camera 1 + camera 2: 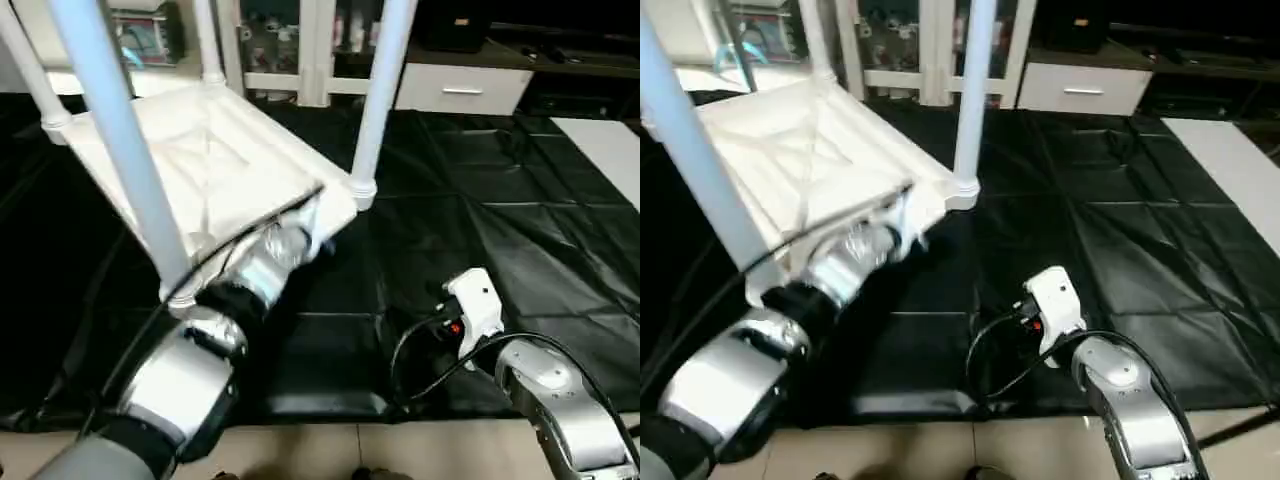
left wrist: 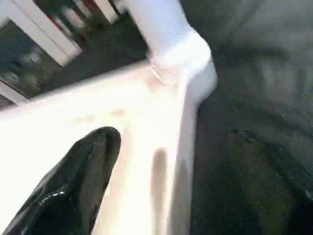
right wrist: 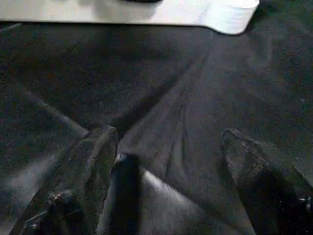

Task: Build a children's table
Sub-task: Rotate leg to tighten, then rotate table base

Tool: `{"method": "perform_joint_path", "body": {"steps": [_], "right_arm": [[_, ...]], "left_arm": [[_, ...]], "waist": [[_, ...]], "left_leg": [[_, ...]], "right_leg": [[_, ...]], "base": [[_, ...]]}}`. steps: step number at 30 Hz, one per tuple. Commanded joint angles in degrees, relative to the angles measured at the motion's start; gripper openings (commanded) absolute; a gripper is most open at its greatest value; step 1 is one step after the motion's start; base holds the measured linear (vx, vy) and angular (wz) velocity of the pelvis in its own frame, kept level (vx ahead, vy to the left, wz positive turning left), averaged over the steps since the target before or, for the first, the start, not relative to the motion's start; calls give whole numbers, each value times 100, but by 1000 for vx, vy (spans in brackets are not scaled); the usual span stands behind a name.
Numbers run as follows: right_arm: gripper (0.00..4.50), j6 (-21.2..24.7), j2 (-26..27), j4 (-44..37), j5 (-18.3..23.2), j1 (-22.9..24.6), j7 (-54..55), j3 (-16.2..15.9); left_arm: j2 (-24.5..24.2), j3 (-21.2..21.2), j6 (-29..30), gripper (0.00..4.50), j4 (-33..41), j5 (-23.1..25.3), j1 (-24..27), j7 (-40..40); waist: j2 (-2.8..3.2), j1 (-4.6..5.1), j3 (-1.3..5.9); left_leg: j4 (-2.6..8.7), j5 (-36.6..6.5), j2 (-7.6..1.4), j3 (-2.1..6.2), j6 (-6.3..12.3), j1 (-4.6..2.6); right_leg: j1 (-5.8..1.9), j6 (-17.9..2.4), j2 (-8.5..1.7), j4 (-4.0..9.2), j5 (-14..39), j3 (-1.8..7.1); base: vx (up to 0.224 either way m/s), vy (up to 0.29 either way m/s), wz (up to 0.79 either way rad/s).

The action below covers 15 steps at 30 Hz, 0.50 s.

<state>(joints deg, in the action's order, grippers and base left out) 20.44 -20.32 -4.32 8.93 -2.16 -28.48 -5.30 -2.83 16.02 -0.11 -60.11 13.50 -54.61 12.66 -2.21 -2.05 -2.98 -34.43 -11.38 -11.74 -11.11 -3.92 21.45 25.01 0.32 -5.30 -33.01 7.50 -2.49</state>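
Found the top (image 1: 215, 160) upside down on a black sheet (image 1: 480, 200), left of the middle, ribbed underside facing up. Counted four legs (image 1: 120, 140) standing in its corner sockets, rising past the upper edge of the head views. Saw the nearest leg cross in front of the top, and another (image 1: 380, 90) seated in the near right socket.

Placed the left gripper (image 1: 305, 232) at the top's near rim, just beside that near right socket, silver forearm reaching up to it from below left. Saw that it was wide open, and did not have hold of the rim.

Placed the right gripper (image 3: 168, 134) low over bare sheet, well apart from the top and to its right. Noted its jaws spread wide with nothing between them but sheet, and the top's edge farther ahead.

Made out a white cabinet (image 1: 462, 90) beyond the sheet and pale floor (image 1: 330, 450) along its near edge.
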Motion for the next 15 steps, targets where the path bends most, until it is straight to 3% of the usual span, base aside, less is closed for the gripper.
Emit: {"method": "perform_joint_path", "body": {"steps": [1, 2, 4, 5, 6, 7, 10, 11, 14, 15], "right_arm": [[364, 41, 13, -104, 7, -11, 56, 77], [364, 23, 29, -126, 34, 8, 64, 87], [364, 5, 60, -177, 77, 42, 70, 107], [364, -16, 125, -275, 169, 75, 60, 147], [364, -16, 125, -275, 169, 75, 60, 147], [364, -31, 160, -325, 219, 82, 55, 172], [364, -78, 250, -459, 382, 103, 27, 243], [364, -98, 264, -469, 404, 104, 22, 256], [364, -225, 290, -598, 541, 199, -111, 283], [364, -226, 289, -599, 541, 201, -113, 283]], "left_arm": [[170, -143, -222, 425, 250, -290, 97, 374], [242, -292, -299, 425, 423, -537, 187, 631], [338, -495, -408, 425, 748, -951, 359, 1062], [357, -530, -220, 425, 1605, -1486, 799, 1830], [357, -530, -220, 425, 1605, -1486, 799, 1830], [292, -436, -24, 425, 2149, -1752, 1085, 2236], [-83, -114, 518, 425, 3597, -2316, 1880, 3028], [-153, -89, 585, 425, 3781, -2373, 1992, 3084], [-759, -172, 1511, 440, 5111, -3011, 2796, 3613], [-766, -173, 1519, 440, 5122, -3017, 2803, 3619]], "waist": [[-18, -20, 434], [19, -63, 436], [6, -81, 432], [3, -95, 431], [2, -106, 404], [12, -90, 406], [18, -41, 356], [30, -41, 359], [64, 34, 335], [90, 25, 330]], "left_leg": [[376, -1087, -63, 48, 524, -27], [368, -919, -86, 38, 572, -53], [374, -939, -90, 27, 593, -44], [378, -951, -103, 31, 570, -52], [399, -1087, -121, 24, 573, -39], [405, -1244, -118, 15, 527, -65], [466, -1718, -138, 28, 338, -50], [465, -1793, -143, 32, 281, -73], [508, -2034, -143, 49, 74, -73], [508, -2074, -139, 47, 50, -92]], "right_leg": [[-363, -1191, -171, 325, 1044, 113], [-354, -1389, -185, 285, 722, 121], [-366, -1479, -188, 282, 677, 120], [-377, -1524, -213, 261, 684, 125], [-374, -1555, -215, 283, 835, 131], [-344, -1460, -191, 303, 1047, 125], [-329, -1236, -202, 365, 1808, 135], [-317, -1176, -203, 370, 1915, 135], [-294, -957, -167, 381, 2181, 139], [-271, -919, -165, 393, 2245, 143]], "base": [[0, 0, 0], [0, 0, 0], [0, 0, 0], [0, 0, 0], [0, 0, 0], [0, 0, 0], [0, 0, 0], [0, 0, 0], [0, 0, 0], [0, 0, 0]]}}
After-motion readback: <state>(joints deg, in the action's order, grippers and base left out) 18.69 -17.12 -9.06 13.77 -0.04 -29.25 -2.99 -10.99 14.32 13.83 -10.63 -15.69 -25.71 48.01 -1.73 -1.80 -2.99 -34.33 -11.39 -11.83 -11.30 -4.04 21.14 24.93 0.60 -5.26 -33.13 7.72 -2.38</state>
